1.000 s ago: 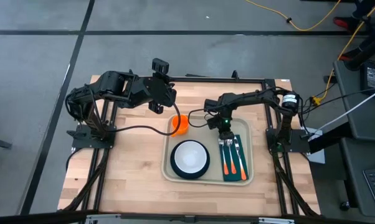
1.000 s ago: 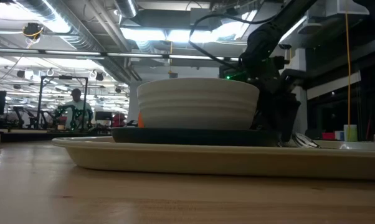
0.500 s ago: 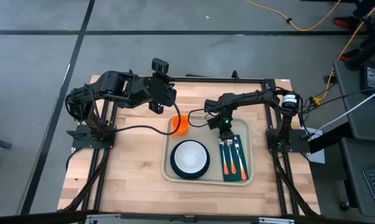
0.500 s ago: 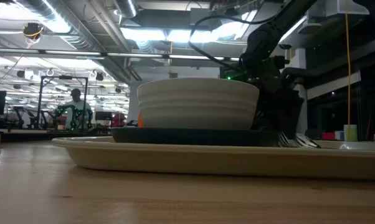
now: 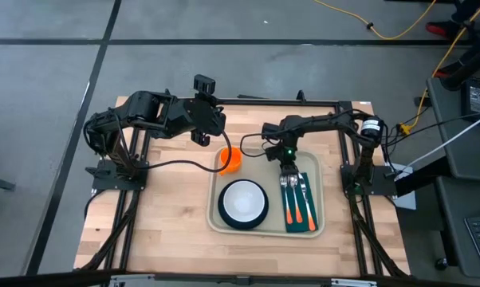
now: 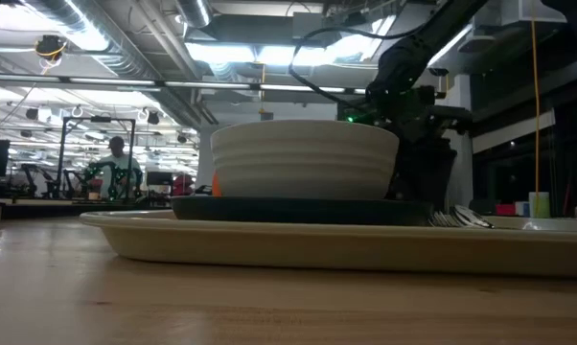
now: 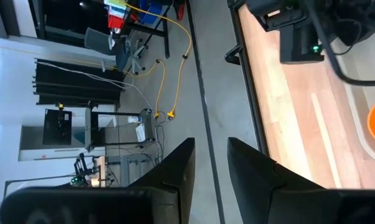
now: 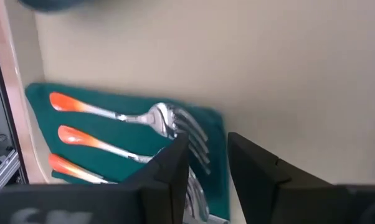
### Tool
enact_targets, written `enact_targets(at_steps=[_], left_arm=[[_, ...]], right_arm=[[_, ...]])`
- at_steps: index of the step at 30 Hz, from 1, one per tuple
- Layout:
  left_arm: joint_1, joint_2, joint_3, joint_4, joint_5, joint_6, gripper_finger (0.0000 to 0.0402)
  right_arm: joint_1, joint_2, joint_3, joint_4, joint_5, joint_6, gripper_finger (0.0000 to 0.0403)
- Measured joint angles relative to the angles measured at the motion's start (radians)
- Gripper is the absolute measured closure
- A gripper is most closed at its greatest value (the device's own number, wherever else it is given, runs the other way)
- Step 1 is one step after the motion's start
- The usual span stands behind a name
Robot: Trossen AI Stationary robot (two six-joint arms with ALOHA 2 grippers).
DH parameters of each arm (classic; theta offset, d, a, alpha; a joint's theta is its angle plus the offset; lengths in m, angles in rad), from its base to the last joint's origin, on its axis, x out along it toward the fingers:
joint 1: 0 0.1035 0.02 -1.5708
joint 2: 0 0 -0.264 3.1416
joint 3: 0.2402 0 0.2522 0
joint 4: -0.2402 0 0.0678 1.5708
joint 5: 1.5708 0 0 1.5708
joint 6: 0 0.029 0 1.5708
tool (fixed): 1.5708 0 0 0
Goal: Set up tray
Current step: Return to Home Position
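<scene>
The cream tray point(image 5: 265, 177) lies mid-table, long in the low view point(image 6: 317, 245). On it a white bowl point(image 5: 242, 201) sits on a dark teal plate point(image 6: 298, 208). An orange cup point(image 5: 231, 159) stands in its far left corner. A green napkin point(image 5: 300, 206) on its right side carries orange-handled cutlery point(image 8: 162, 118). My right gripper point(image 5: 288, 166) hangs open just above the cutlery's far ends and touches nothing. My left gripper point(image 5: 201, 137) waits open near the far edge, left of the cup.
Bare wood table point(image 5: 152, 215) spreads to the tray's left and near side. A black frame rail point(image 5: 280, 100) runs along the far edge. The left arm's cable point(image 5: 184, 165) trails across the wood toward the tray. A person point(image 6: 118, 165) stands far back in the room.
My right gripper has opened a little above the cutlery's far ends and otherwise hardly moved. Fork tines now show beside it in the low view. Everything on the tray has stayed in place.
</scene>
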Motion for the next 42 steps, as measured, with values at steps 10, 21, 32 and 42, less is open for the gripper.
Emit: enact_targets(at_steps=[10,21,32,42], left_arm=[[0.0,0.0,0.0,0.0,-0.001,-0.008,0.0313],[0.082,-0.187,0.0,-0.056,0.208,-0.317,0.0313],[0.231,-0.524,-0.156,-0.083,0.503,-0.543,0.0313],[0.251,-0.804,-0.433,-0.012,0.335,-0.578,0.0313]], right_arm=[[-0.039,0.0,0.184,-0.072,0.099,-0.002,0.0287],[-0.191,-0.16,0.649,-0.225,-0.086,0.176,0.0287],[-0.216,-0.637,0.737,-0.204,0.016,0.086,0.0287],[-0.216,-0.941,0.659,-0.203,0.219,0.141,0.0287]])
